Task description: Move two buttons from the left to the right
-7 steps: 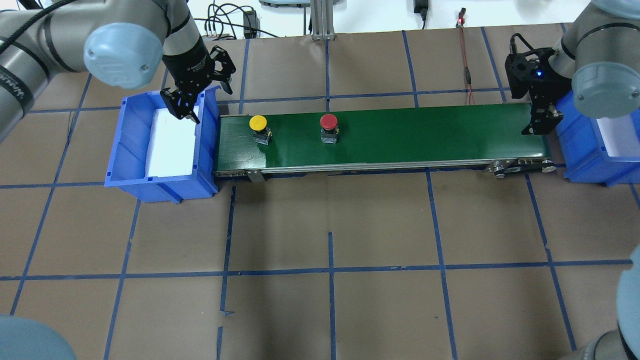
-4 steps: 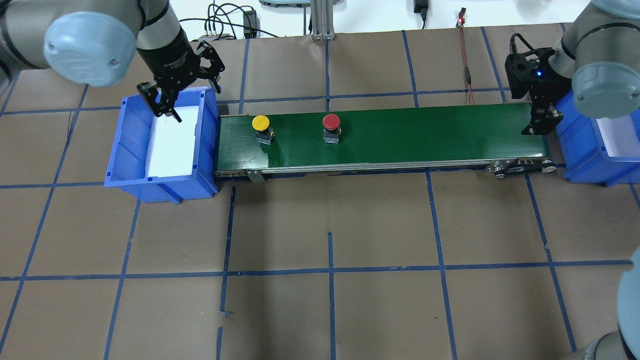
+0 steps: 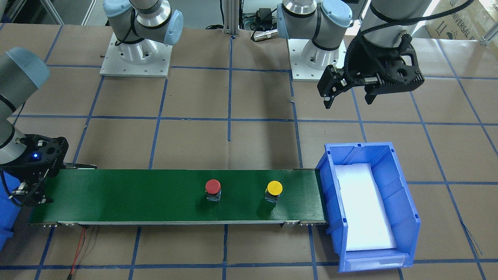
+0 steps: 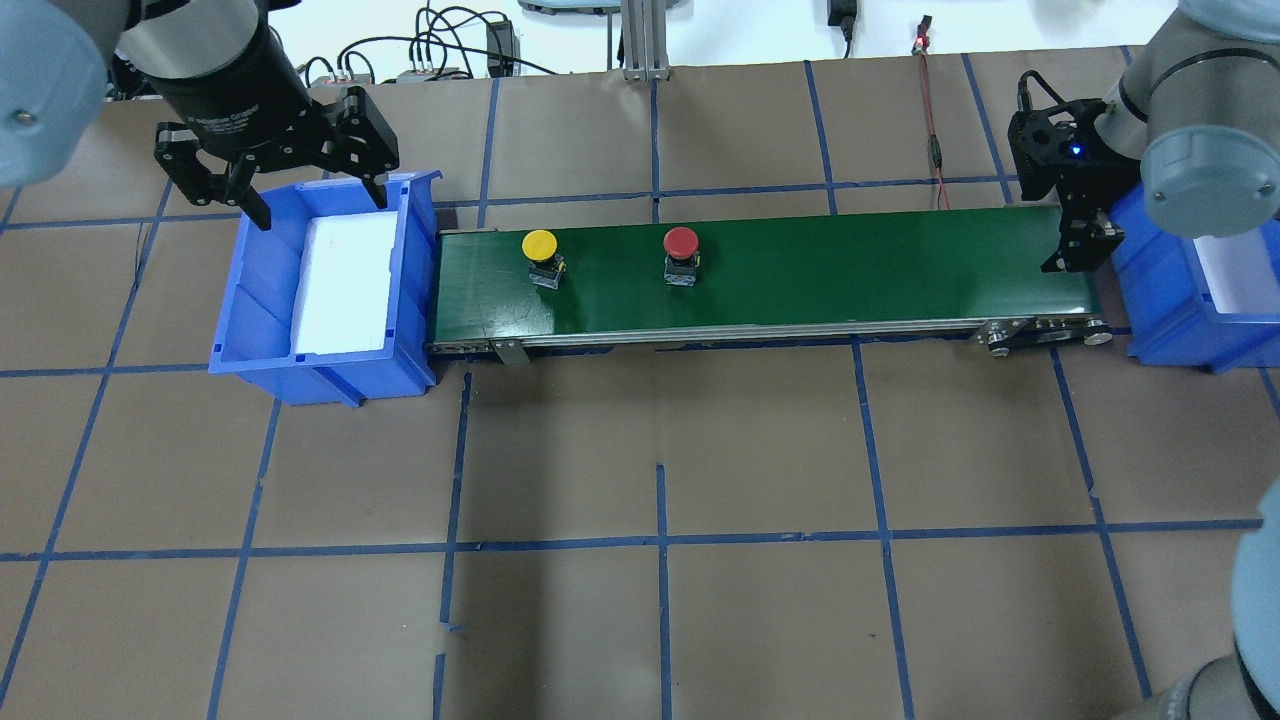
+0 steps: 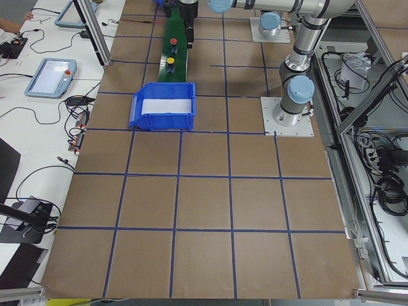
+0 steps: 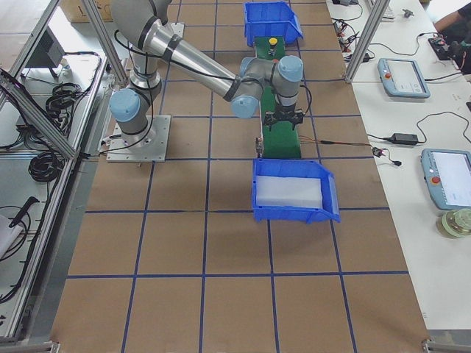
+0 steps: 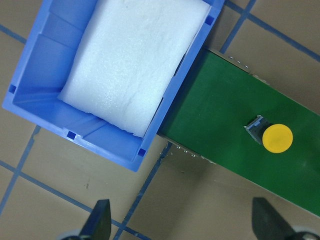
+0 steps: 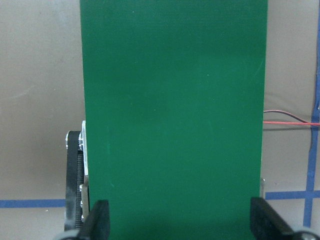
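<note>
Left gripper (image 4: 322, 208) hangs high above the far end of the left bin (image 4: 255, 300), its jaws spread wide with nothing between them (its own camera looks down on brown table past both fingertips). Right gripper (image 8: 180, 225) sits low over the right end of the belt (image 4: 850, 265), jaws likewise apart and empty, only green surface showing between them.

Both buttons stand upright on the belt, caps up. The yellow button (image 4: 540, 243) is near the belt's left end, close to the left bin but not touching it. The red button (image 4: 681, 241) is farther along toward the middle, well apart from the yellow one and a long way from the right gripper.

The left bin butts against the belt's left end and holds a white foam pad (image 4: 345, 285). The right bin (image 4: 1165, 320), also blue, sits at the belt's other end, just behind the right gripper. Belt and bins rest on the table (image 4: 660, 450), brown and marked with a grid of blue tape.
</note>
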`<act>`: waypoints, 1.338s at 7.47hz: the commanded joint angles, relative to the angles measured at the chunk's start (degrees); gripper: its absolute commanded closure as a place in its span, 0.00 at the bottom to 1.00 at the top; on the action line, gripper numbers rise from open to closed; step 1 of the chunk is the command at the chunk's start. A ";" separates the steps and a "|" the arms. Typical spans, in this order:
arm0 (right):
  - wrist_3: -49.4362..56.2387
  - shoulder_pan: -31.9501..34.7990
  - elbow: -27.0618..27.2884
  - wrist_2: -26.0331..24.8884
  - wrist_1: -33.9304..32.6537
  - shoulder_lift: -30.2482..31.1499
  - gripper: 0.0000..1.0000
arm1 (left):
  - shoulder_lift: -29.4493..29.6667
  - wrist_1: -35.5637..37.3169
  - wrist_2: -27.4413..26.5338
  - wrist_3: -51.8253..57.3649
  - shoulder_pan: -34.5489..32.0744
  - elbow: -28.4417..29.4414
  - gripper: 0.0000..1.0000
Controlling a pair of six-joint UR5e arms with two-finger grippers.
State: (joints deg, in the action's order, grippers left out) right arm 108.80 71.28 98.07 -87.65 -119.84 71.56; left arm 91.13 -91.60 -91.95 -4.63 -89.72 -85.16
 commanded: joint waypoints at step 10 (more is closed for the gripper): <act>0.44 -0.09 -0.94 0.02 -0.22 -0.72 0.00 | 1.25 0.82 1.07 9.29 2.45 -1.06 0.00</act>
State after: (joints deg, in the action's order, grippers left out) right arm 109.14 71.26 97.76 -87.69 -120.01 71.28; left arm 92.64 -90.56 -91.17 5.14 -87.28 -86.13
